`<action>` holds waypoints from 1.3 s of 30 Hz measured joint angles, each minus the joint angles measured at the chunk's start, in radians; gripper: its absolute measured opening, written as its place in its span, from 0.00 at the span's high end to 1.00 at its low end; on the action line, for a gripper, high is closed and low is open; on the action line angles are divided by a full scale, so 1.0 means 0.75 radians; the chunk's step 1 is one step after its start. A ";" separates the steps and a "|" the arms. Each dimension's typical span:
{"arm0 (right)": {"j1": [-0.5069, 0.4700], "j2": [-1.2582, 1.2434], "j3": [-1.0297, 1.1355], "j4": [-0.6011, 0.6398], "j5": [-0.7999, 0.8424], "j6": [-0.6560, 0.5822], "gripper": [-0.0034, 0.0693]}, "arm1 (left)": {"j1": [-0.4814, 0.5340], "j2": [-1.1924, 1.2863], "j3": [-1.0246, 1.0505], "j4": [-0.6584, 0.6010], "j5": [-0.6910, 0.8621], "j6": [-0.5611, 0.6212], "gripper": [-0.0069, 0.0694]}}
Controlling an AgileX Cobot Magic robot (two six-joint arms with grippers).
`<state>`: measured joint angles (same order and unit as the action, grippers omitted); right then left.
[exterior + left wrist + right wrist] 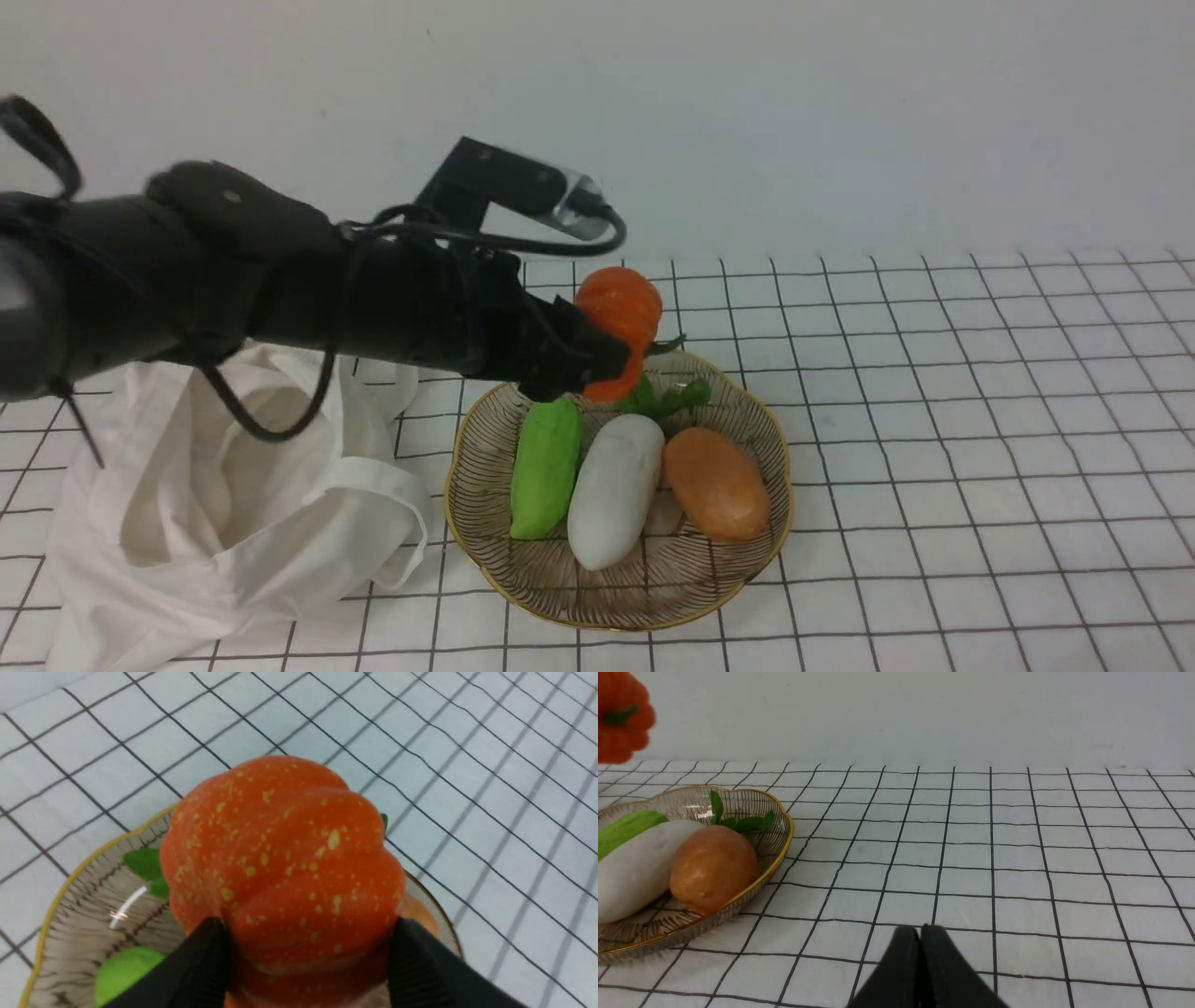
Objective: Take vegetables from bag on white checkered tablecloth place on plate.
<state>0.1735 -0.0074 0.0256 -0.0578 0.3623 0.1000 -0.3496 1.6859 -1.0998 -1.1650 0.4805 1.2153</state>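
My left gripper (597, 359) is shut on the bright-orange ribbed pumpkin (618, 313) and holds it in the air above the far rim of the plate (495, 560). In the left wrist view the pumpkin (285, 858) fills the middle between the two black fingers (201, 961), with the plate (70, 933) below it. The off-white cloth bag (215, 504) lies slumped and open left of the plate on the white checkered tablecloth (980, 448). My right gripper (920, 938) is shut and empty, low over the cloth to the right of the plate (780, 849); it does not show in the front view.
On the plate lie a green cucumber (546, 467), a white radish (614, 490), a brown potato (717, 483) and green leaves (667, 399). A plain pale wall stands behind the table.
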 joint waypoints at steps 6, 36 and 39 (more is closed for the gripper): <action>0.000 0.000 0.000 0.000 0.000 0.000 0.97 | -0.002 0.164 0.000 -0.363 -0.242 0.239 0.39; 0.000 0.000 0.000 -0.001 0.000 0.000 0.97 | -0.003 -0.008 0.007 -0.549 -0.250 0.492 0.42; 0.000 0.000 0.000 -0.001 0.000 0.000 0.97 | 0.005 -0.179 0.031 -0.419 -0.263 0.334 0.74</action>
<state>0.1735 -0.0074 0.0256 -0.0583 0.3623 0.1000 -0.3460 1.5520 -1.0764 -1.4794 0.2836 1.4658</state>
